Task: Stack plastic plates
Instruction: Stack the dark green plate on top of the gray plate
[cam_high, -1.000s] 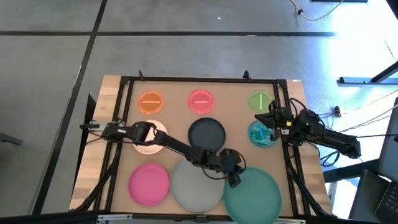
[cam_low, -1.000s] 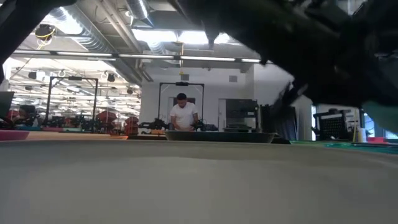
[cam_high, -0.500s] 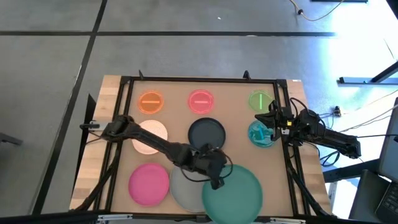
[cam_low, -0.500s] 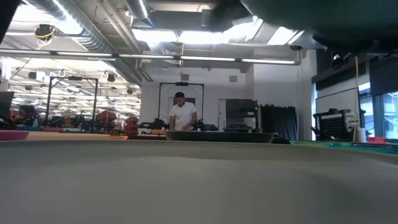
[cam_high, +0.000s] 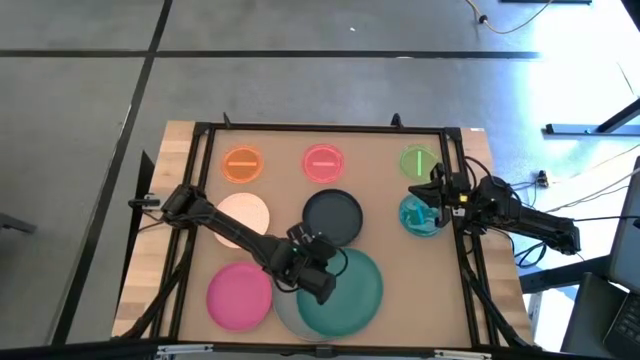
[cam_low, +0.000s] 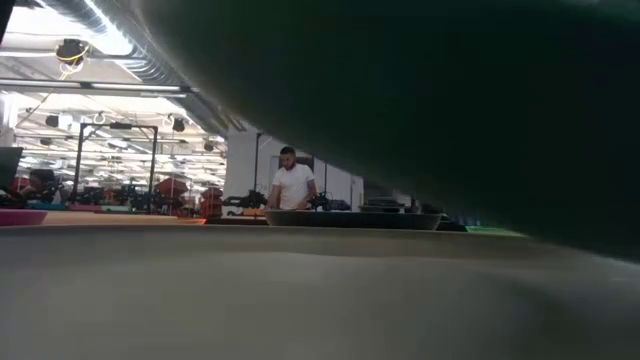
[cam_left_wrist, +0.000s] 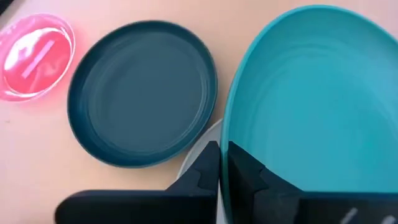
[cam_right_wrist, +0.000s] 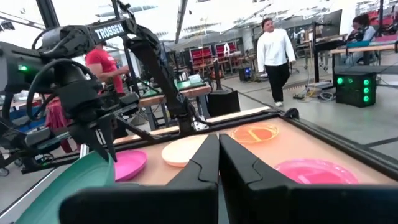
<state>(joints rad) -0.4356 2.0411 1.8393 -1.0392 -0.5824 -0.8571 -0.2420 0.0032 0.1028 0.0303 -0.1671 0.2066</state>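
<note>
My left gripper (cam_high: 316, 281) is shut on the large teal plate (cam_high: 345, 293), which hangs over the grey plate (cam_high: 284, 316) at the near edge. In the low view the teal plate's dark underside (cam_low: 450, 100) fills the upper right. The dark blue plate (cam_high: 332, 215), cream plate (cam_high: 243, 215) and magenta plate (cam_high: 238, 296) lie flat on the table. Small orange (cam_high: 242, 164), pink (cam_high: 322, 162) and green (cam_high: 418, 161) plates sit in the far row. My right gripper (cam_high: 433, 198) is shut above the small teal plate (cam_high: 418, 218). My left gripper pinches the large teal plate's rim (cam_left_wrist: 225, 155) between its two fingers, one on the inner face and one beneath. It comes slanting down from the table's far left. The plate is lifted over the grey plate and tilted. My right gripper: whether it touches the small teal plate, I cannot tell.
A black frame (cam_high: 320, 128) runs round the table top. The right arm reaches in across the right rail (cam_high: 520, 222). Bare wood shows between the dark blue plate and the small teal plate. People stand in the room beyond the table (cam_low: 292, 185).
My left gripper has carried the large teal plate from the near right corner toward the table's left, until it hangs over the grey plate. The plate has risen and tipped; its underside now darkens much of the low view. The right arm has stayed still.
</note>
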